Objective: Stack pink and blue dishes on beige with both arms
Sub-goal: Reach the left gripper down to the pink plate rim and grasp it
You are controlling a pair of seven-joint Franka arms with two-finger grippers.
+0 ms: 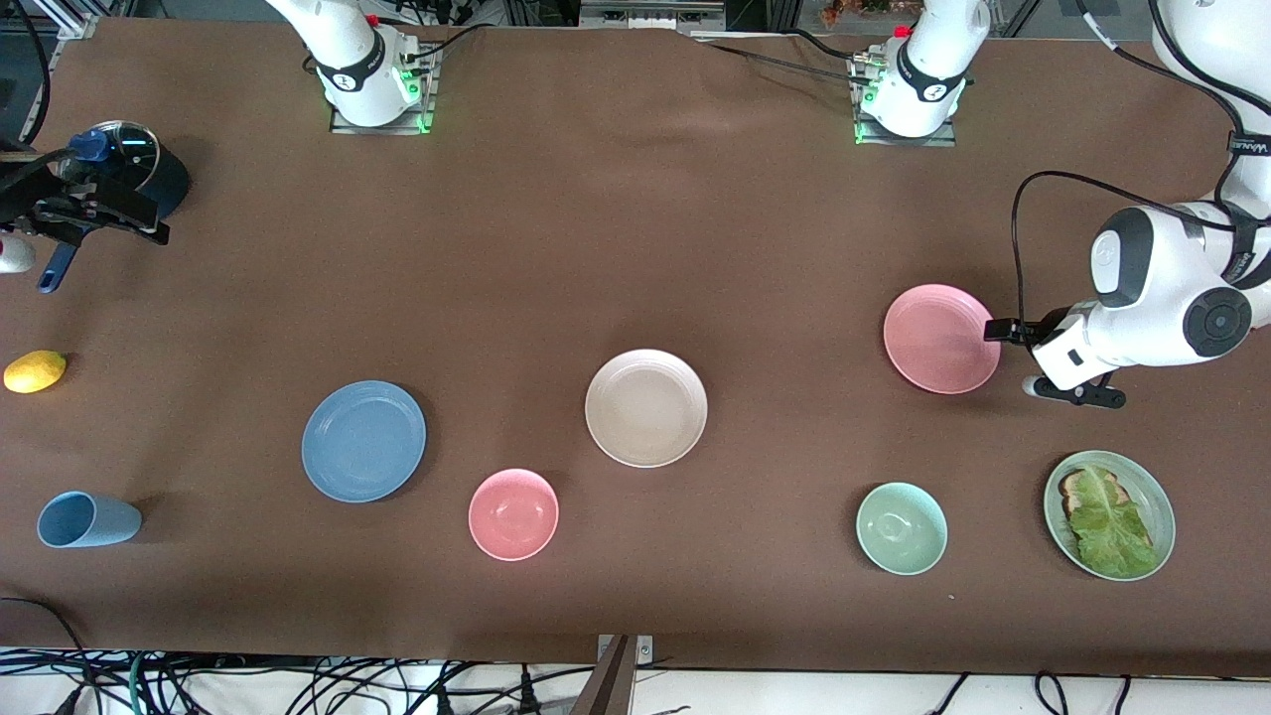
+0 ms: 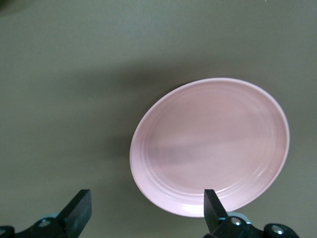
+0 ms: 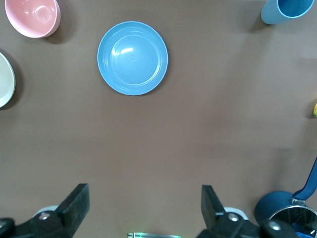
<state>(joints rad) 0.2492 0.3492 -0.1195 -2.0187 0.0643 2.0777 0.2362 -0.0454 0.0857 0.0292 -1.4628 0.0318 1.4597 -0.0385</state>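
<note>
Lower band of the front view, nearest the camera: a blue cup [image 1: 87,519] is lying on its side at lower left; a pink bowl [image 1: 513,513] is found at lower centre; a pale green bowl [image 1: 901,527] and a green dish [image 1: 1154,492] holding bread and a lettuce leaf [image 1: 1107,522] are found at lower right. None of these belongs to the stack.

Middle band: the blue plate [image 1: 363,440] is set flat at centre-left, the beige plate [image 1: 645,407] flat at centre, and the pink plate [image 1: 941,338] flat at centre-right, slightly higher in the frame. The three are well apart, and nothing rests on the beige plate. The task is therefore judged not yet begun in its result: both stackings remain to be done. As round plates, no long axis or pointing direction is shown; all three lie face up. A lemon [image 1: 35,371] is seen at the left edge.

The left gripper [image 1: 1007,357] is placed just beside the pink plate's rim, at the frame's right, fingers spread wide and empty; in the left wrist view one finger [image 2: 214,208] appears at the plate's edge, and contact cannot be told. A grasp of that rim is judged the step in hand.

Upper left: the right gripper [image 1: 74,214] is held near a dark pot [image 1: 149,169], well apart from the blue plate, fingers wide and empty, as the right wrist view shows.
</note>
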